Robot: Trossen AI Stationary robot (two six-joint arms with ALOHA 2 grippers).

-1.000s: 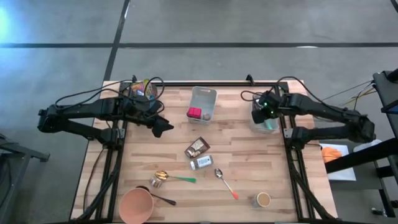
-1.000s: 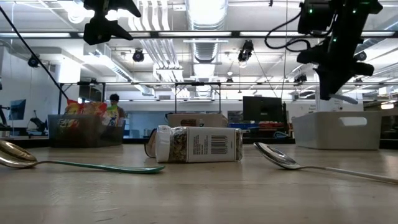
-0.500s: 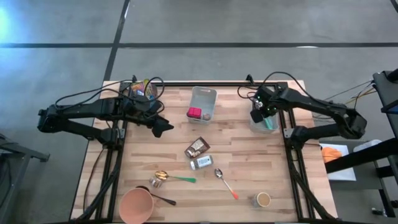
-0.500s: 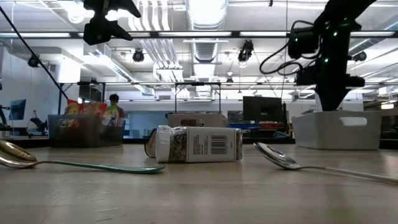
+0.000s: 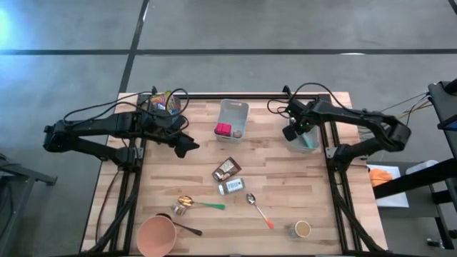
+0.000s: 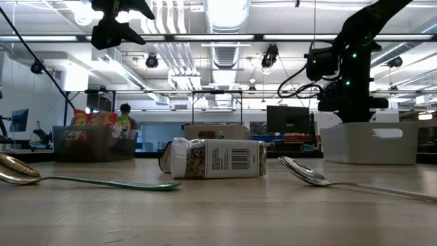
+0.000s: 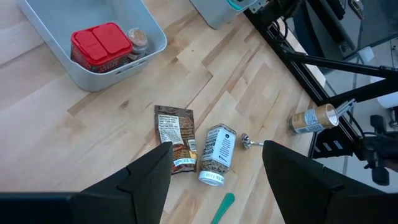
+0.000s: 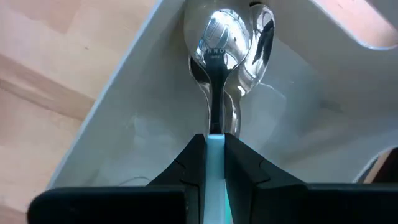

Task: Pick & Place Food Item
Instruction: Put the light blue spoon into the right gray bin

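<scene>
Spoon (image 8: 219, 68): bowl down inside the right-hand bin (image 8: 130, 124), near its floor; aqua handle clamped in the right claw (image 8: 214, 163).
Axis: runs straight out from the claw, bowl leading.
Step advice: lower until the bowl rests, then release; keep clear of the bin wall.
Left claw (image 7: 214, 171): released, empty, above the surface (image 5: 285, 178).

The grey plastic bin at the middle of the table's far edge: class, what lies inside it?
The grey plastic bin holds a red flat container with a two-part lid and a small round jar beside it. Anything beneath those two is covered and cannot be seen.
</scene>
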